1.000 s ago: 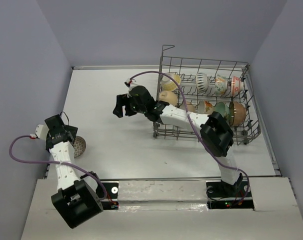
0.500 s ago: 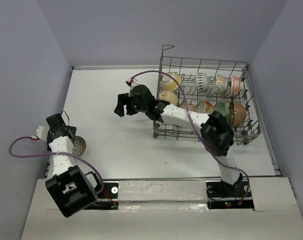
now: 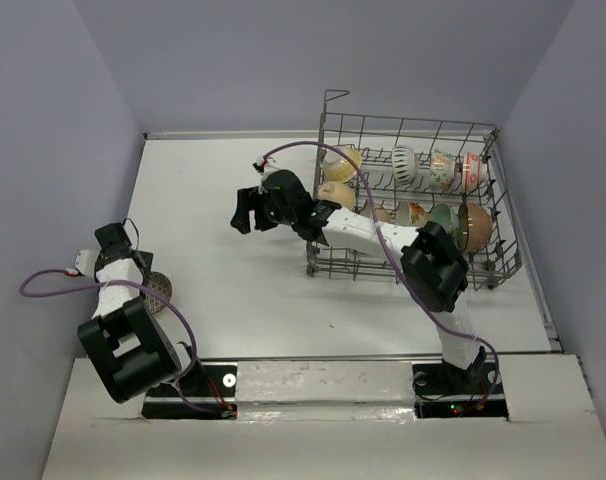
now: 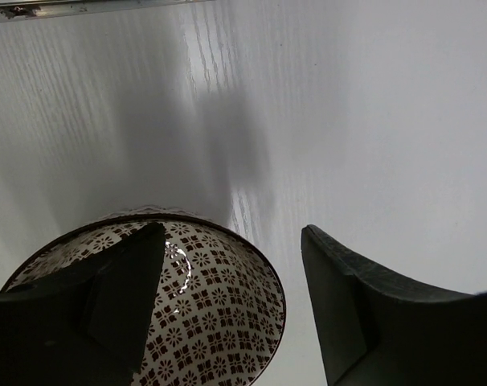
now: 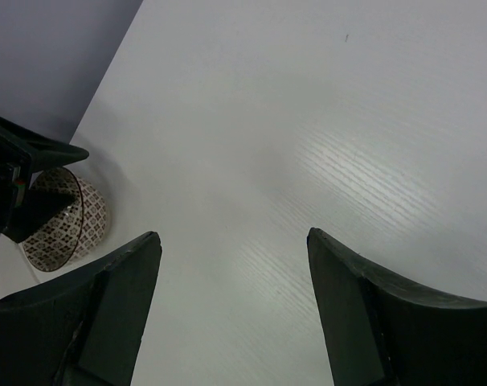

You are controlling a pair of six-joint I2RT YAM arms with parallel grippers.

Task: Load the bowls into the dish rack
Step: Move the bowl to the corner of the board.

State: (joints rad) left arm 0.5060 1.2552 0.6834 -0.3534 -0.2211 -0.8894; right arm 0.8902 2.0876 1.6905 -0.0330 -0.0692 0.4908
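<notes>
your left arm has folded back toward the wall in the last second. the left gripper [image 4: 231,241] is spread astride the rim of the patterned bowl [image 4: 219,314] at the table's [image 3: 213,180] left edge (the only bowl outside the dish rack [image 3: 488,265]). the pick looks nearly set. your right gripper [image 5: 231,241] hovers spread, unmoved. the table is white, between grey walls [image 3: 283,60].

Table [image 3: 233,290] centre open; dish rack [image 3: 408,122] blocks right; patterned bowl [image 3: 159,290] near left wall [image 3: 43,200].
</notes>
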